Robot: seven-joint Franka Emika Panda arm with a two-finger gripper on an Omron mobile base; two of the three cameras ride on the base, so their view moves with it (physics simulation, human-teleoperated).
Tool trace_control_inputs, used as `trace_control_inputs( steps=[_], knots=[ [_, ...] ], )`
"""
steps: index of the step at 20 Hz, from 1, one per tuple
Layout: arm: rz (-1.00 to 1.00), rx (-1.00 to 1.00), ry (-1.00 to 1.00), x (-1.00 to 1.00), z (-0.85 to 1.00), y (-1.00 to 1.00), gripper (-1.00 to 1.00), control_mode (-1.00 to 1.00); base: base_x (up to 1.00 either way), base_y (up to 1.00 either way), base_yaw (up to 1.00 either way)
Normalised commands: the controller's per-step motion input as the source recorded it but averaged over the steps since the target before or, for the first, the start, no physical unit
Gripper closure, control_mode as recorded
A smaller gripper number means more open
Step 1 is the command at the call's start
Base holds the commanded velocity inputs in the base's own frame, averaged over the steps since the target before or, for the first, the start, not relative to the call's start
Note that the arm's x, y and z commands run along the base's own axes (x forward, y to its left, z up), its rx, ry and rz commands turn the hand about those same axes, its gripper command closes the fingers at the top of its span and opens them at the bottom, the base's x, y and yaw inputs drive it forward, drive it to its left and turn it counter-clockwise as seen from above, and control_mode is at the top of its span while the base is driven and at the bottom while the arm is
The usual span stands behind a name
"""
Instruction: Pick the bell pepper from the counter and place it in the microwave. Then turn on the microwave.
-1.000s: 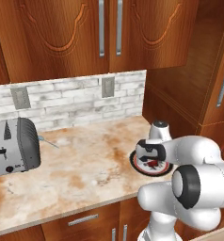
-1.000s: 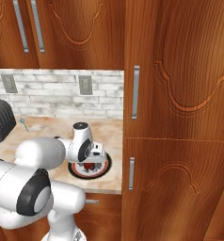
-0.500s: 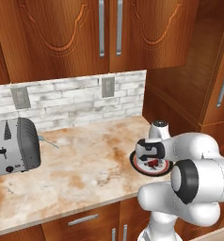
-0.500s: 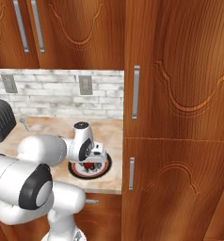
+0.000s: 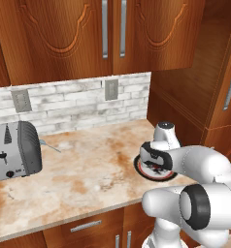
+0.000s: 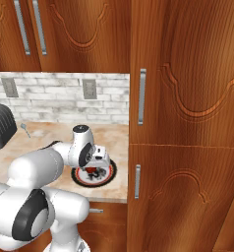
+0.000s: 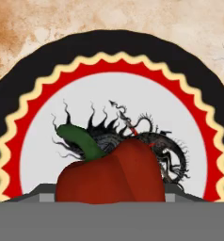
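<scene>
Pepper (image 7: 111,172) sits on a round plate (image 7: 36,101) with a black rim, a red band edged in a yellow zigzag, and a pale centre carrying a dark dragon-like drawing. In the hand view the red bell pepper fills the lower middle, its green stem curling up to the left, right in front of the camera. The plate rests on the beige marbled counter (image 5: 83,179), near its right end and close to the front edge, beside the tall wooden cabinet (image 6: 188,123).

The gripper (image 6: 95,166) is down over the plate, hand pointing at the pepper. Its fingertips are hidden by the pepper and the hand, so I cannot tell whether they are clamped on it or merely straddling it.

A silver toaster (image 5: 13,150) stands at the far left of the counter, well apart from the plate. A small utensil (image 5: 49,145) lies just to its right, near the white brick backsplash (image 5: 78,104).
</scene>
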Motion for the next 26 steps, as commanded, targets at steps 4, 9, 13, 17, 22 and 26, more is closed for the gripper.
trace_control_inputs(
  steps=[4, 9, 13, 17, 22, 26],
  knots=[
    [0.0, 0.03, -0.02, -0.06, 0.39, 0.0, 1.0, -1.0, 0.0, 0.0, 0.0],
    [0.01, 0.05, -0.01, -0.13, 0.43, 0.03, 1.0, -1.0, 0.0, 0.0, 0.0],
    [0.02, 0.04, 0.0, -0.18, 0.32, 0.04, 1.0, -1.0, 0.0, 0.0, 0.0],
    [0.01, 0.02, 0.0, -0.25, 0.32, 0.05, 1.0, -1.0, 0.0, 0.0, 0.0],
    [0.0, 0.01, -0.05, -0.33, 0.35, 0.01, 1.0, -1.0, 0.0, 0.0, 0.0],
    [0.0, 0.02, -0.05, -0.34, 0.32, 0.0, 1.0, -1.0, 0.0, 0.0, 0.0]
  ],
)
